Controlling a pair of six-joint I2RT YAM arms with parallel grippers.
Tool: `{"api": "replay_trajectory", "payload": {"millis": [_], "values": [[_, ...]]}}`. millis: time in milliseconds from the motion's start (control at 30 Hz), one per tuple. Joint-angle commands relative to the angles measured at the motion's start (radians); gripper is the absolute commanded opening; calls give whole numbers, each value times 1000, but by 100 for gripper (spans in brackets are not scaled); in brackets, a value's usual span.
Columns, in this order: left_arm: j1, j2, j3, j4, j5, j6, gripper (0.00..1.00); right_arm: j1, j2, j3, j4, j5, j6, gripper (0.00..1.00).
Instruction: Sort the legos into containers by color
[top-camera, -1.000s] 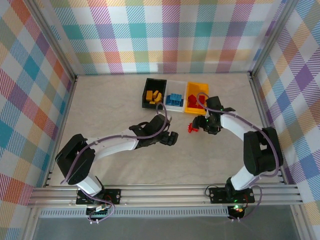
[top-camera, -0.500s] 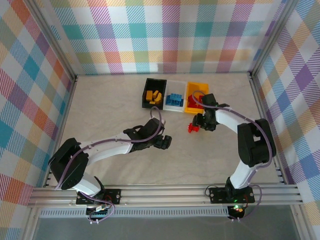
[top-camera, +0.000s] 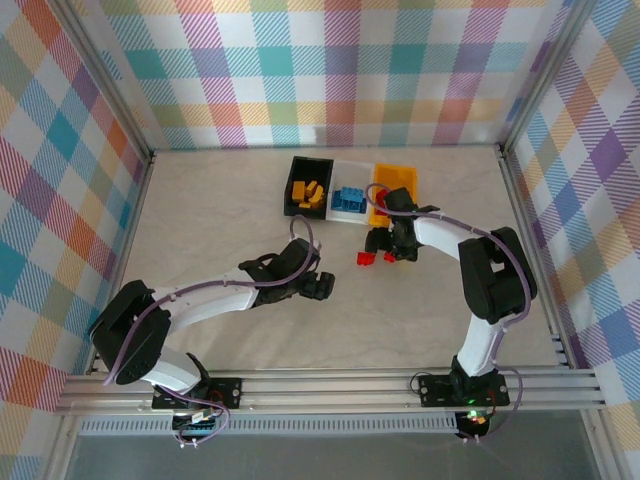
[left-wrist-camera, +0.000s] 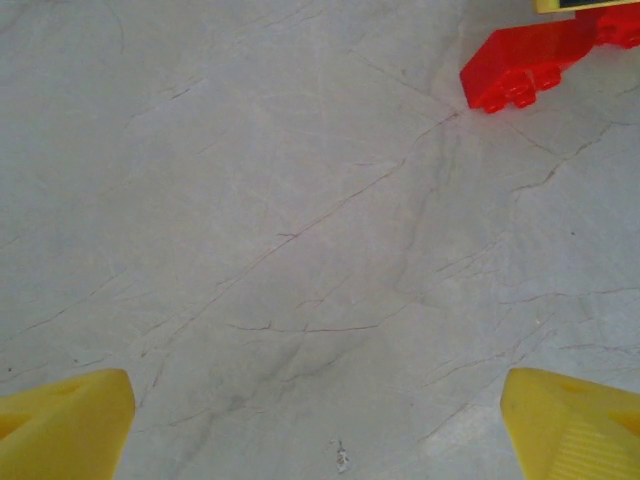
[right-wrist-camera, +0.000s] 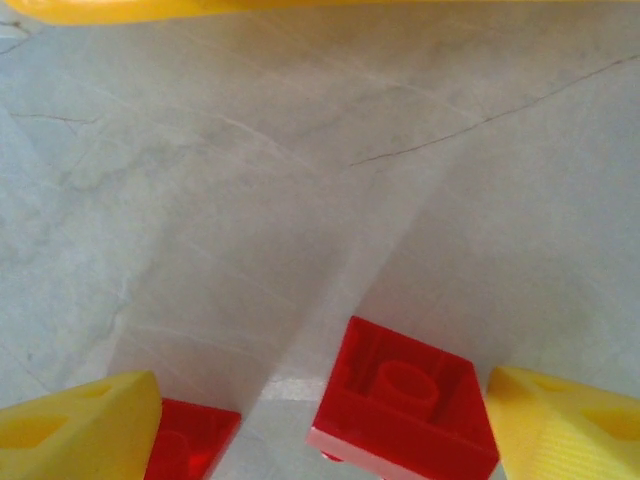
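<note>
If touching, right end effector (right-wrist-camera: 320, 398) astride lego (right-wrist-camera: 405, 405)

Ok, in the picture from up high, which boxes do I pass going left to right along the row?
Black plastic bin → white plastic bin → yellow-orange plastic bin.
</note>
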Motion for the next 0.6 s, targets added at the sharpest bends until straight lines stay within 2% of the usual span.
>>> {"api": "replay_trajectory", "payload": {"millis": [0, 300, 400, 567], "values": [[10, -21, -12, 6, 7, -15, 95, -9, -16, -20, -10, 36, -1, 79], [12, -40, -32, -2, 0, -16, 95, -14, 39, 42, -31, 90, -15, 52], [16, -54, -42, -3, -5, -17, 95, -14, 54, 51, -34, 88, -13, 50], [21, -62, -51, -3, -5, -19, 95, -14, 34, 35, -38, 108, -13, 40]]}}
